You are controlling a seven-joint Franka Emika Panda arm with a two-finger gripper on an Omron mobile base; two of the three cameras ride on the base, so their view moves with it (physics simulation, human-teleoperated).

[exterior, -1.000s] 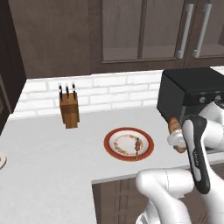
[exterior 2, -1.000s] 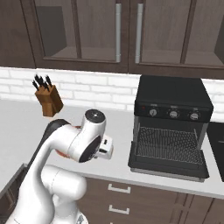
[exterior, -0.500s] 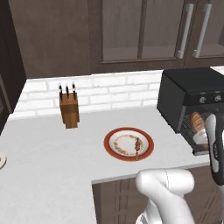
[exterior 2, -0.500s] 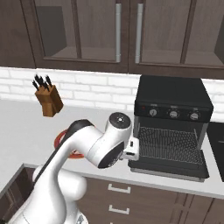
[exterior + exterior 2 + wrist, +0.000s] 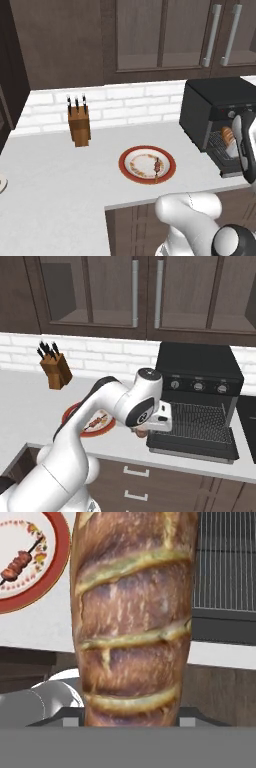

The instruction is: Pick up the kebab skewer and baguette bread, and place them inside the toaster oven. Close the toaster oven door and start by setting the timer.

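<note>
Dark wood wall cabinets with long metal handles across the top, white brick backsplash beneath. Pale grey bench running wide to the left, front edge stepping back just ahead of the plate; broad open surface left of the plate and around the knife block. Toaster oven at the right end of the bench, back near the wall, three knobs in a row on the front panel; no readable lettering on panel or knobs. Toaster oven door folded down flat, lying level toward the front bench edge, wire rack exposed in the open cavity. White arm reaching across to the left front corner of the door. Baguette bread held along the hand camera's axis, crust and pale slashes close to the lens, poised over the bench edge beside the door and short of the rack; seen as a tan end at the oven mouth in the left base view. Gripper clamped on the loaf, finger tips showing on either side of it. Wooden knife block near the backsplash, well apart from the oven. Red-rimmed plate between block and oven, near the front edge. Kebab skewer lying on the right half of the plate.
</note>
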